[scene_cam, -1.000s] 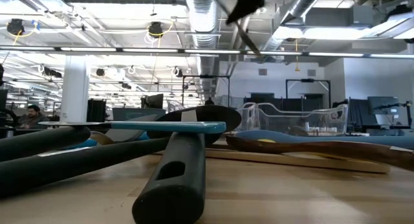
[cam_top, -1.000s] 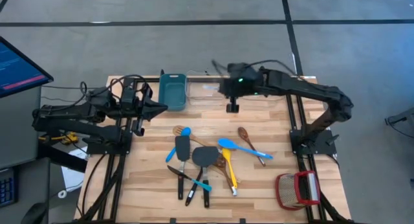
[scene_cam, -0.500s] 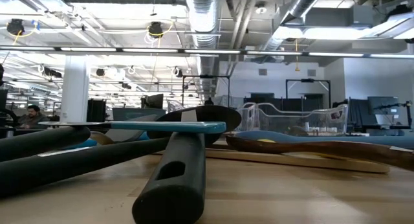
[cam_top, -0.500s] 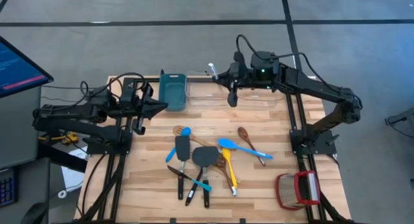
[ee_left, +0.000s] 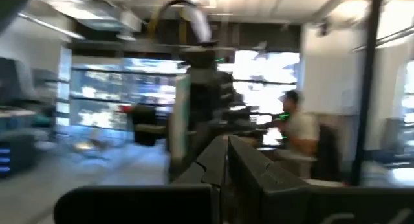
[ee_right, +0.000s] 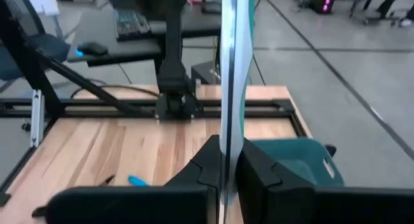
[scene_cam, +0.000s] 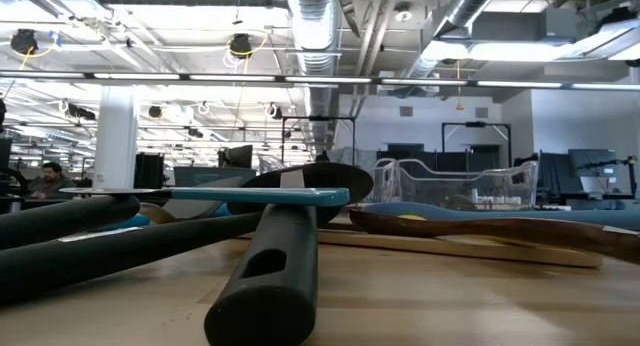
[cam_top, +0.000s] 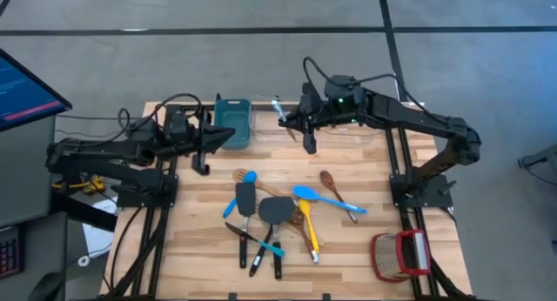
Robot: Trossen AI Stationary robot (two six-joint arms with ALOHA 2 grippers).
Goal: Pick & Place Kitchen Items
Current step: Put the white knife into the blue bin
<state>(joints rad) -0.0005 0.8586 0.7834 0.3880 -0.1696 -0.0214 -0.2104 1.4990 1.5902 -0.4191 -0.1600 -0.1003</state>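
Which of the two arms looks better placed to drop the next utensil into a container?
The right one. Its claw is shut on a thin utensil and hangs above the clear bin beside the teal bin. The left claw is shut and seems to hold nothing.

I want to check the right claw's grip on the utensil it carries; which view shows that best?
The right wrist view: the right claw is shut on the utensil, close up. The high view shows the same grip small, above the table's far side. The low and left wrist views miss it.

high view straight down, low view level (shared utensils [cam_top: 271,216]), wrists forward
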